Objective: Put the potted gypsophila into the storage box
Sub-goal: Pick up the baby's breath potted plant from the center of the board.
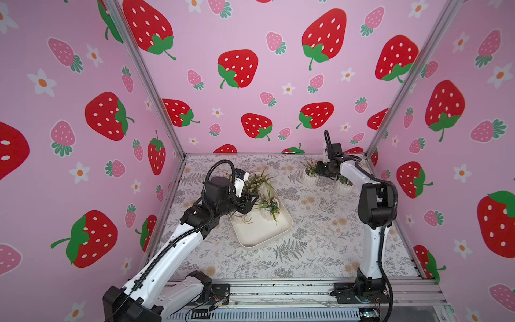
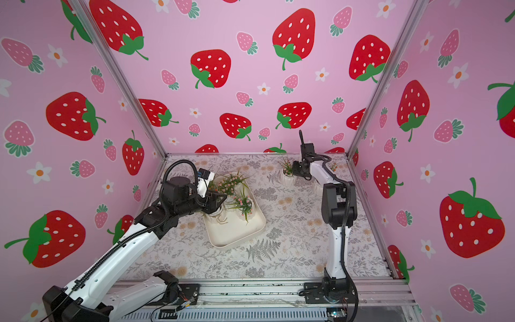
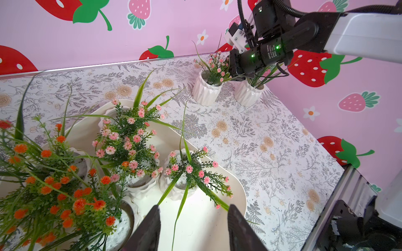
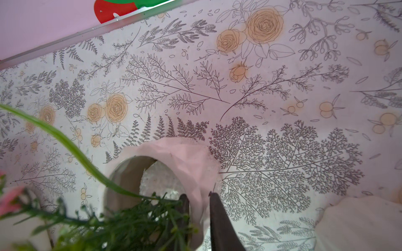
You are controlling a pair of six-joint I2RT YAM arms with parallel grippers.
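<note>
A potted gypsophila [image 1: 308, 178] [image 3: 205, 92], pink flowers in a ribbed white pot, stands on the table at the far right. My right gripper [image 4: 198, 194] [image 1: 320, 169] is closing on that pot's rim [image 4: 185, 156], one finger inside and one outside. The cream storage box [image 1: 259, 234] [image 2: 231, 237] [image 3: 240, 195] lies mid-table and holds several flowerpots, some pink-flowered [image 3: 189, 171], some orange-flowered [image 3: 65, 195]. My left gripper [image 3: 193, 208] [image 1: 252, 205] hangs open over the box with only a grass blade crossing the gap.
A second white pot [image 1: 344, 187] [image 3: 249, 93] with green grass stands right beside the first one, partly behind the right arm. Pink strawberry walls close the table at the back and both sides. A metal rail [image 1: 278, 290] runs along the front edge.
</note>
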